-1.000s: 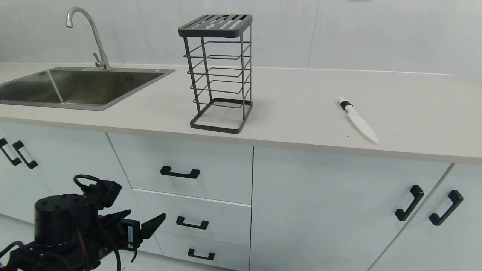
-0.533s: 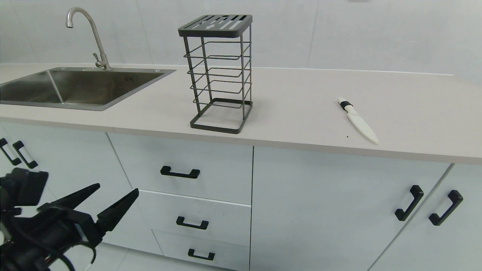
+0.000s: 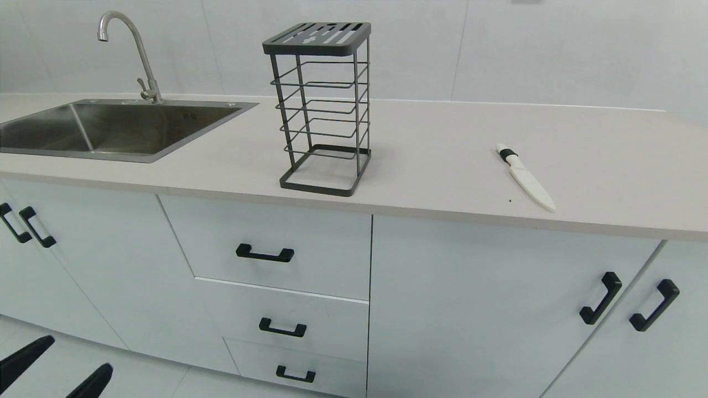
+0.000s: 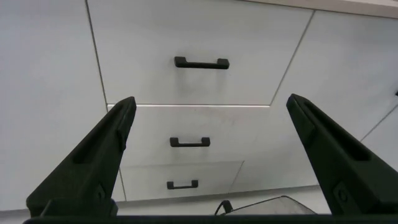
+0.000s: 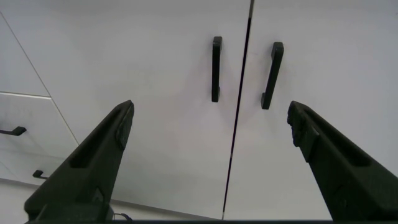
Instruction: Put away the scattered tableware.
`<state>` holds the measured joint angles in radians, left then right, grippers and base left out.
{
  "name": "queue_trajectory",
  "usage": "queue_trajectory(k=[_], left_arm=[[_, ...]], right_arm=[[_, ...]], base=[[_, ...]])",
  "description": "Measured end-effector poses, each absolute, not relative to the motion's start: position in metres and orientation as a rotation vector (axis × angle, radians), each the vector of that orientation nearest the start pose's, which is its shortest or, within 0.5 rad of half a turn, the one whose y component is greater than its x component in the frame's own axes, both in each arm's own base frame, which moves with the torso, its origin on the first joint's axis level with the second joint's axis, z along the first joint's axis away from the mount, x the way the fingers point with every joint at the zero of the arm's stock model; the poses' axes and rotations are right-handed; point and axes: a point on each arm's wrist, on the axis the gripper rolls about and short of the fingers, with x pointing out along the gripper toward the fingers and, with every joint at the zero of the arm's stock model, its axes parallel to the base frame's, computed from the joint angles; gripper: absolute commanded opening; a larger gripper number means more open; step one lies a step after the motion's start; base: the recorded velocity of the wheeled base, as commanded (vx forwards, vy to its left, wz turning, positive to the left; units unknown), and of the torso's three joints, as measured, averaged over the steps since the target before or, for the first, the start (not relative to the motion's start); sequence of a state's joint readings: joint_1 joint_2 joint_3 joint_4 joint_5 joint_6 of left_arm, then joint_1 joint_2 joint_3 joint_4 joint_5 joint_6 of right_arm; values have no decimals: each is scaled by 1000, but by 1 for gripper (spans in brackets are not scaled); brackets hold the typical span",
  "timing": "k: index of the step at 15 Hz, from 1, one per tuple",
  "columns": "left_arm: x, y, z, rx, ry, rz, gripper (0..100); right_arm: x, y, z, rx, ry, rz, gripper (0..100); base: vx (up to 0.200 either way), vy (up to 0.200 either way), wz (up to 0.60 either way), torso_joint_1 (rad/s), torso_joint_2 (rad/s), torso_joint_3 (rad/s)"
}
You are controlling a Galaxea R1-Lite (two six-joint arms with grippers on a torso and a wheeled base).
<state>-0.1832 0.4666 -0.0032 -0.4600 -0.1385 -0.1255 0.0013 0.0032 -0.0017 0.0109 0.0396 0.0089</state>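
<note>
A white knife [image 3: 525, 178] with a black band on its handle lies flat on the counter's right part, near the front edge. A black wire knife rack [image 3: 323, 110] with a slotted top stands upright mid-counter. My left gripper [image 3: 82, 352] is at the bottom left, above counter height, open, its two black fingertips apart. In the left wrist view the left gripper [image 4: 211, 102] is open and empty, facing the drawer fronts. The right gripper [image 5: 211, 107] is open and empty, facing two cabinet doors. Both are far from the knife.
A steel sink [image 3: 110, 127] with a curved faucet [image 3: 127, 44] is set into the counter's left part. Under the counter are drawers with black handles [image 3: 264, 254] and cabinet doors [image 3: 600, 298]. The counter [image 3: 442, 160] is bare between rack and knife.
My left arm has swung up and to the left, from beside the drawers to the bottom left corner. The knife and the rack have not moved.
</note>
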Motion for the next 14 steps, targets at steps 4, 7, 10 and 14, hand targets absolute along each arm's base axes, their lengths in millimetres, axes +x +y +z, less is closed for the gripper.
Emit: queue_trajectory(k=[4, 7, 10, 14], left_arm=[[-4, -4, 118, -120, -112, -292, 100], [-12, -4, 110, -117, -135, -283, 100], [-17, -3, 106, -114, -157, -279, 100], [-21, -4, 90, -104, -80, -225, 100]], right_arm=[[-23, 1, 75, 10, 13, 40, 100], [-23, 1, 75, 10, 13, 40, 100], [-23, 1, 75, 10, 13, 40, 100], [-23, 1, 75, 10, 13, 41, 100]], base=[[0, 0, 0, 0, 0, 0], [0, 0, 0, 0, 0, 0], [0, 0, 0, 0, 0, 0], [0, 0, 0, 0, 0, 0]])
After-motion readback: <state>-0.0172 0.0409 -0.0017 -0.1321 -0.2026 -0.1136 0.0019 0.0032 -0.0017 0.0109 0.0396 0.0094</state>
